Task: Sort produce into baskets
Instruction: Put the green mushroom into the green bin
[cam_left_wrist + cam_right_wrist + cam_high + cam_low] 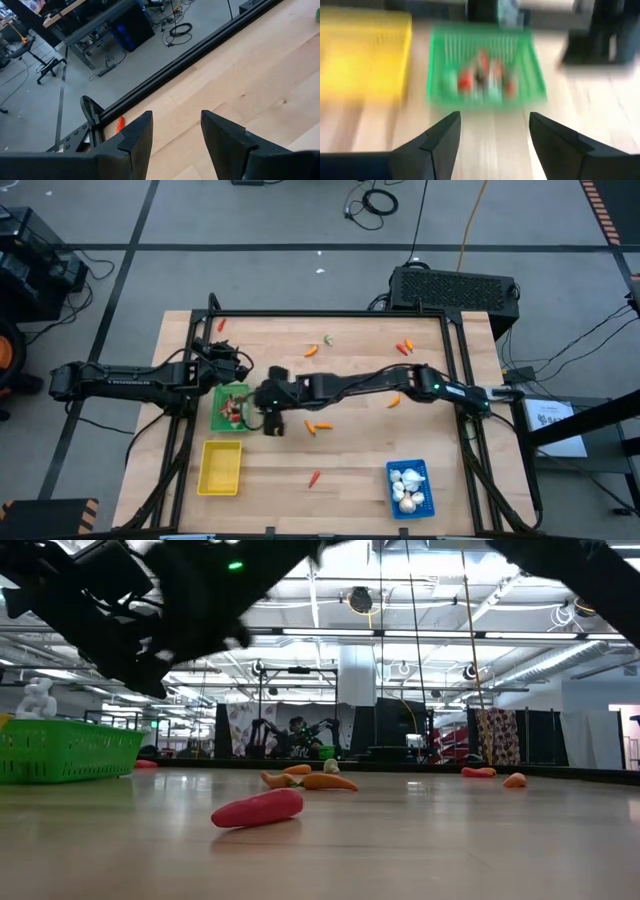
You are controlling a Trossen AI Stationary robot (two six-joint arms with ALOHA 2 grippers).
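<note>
Green basket (231,408) seen left of centre in high view, filled with small red and pale produce (482,77). Right gripper (272,420) stretched across table to basket's right edge, fingers spread wide, nothing held. Left gripper (172,135) parted, empty, just beyond basket's upper edge in frame. Basket's long axis vertical in frame.

I see even, bright overhead lighting; ceiling fixtures (360,600) glare in the low view and the arms there read as dark blurred silhouettes. My right wrist view is heavily motion-smeared: green basket (485,70) and yellow basket (365,55) are soft. High and left wrist views look sharp, shadows faint.
</note>
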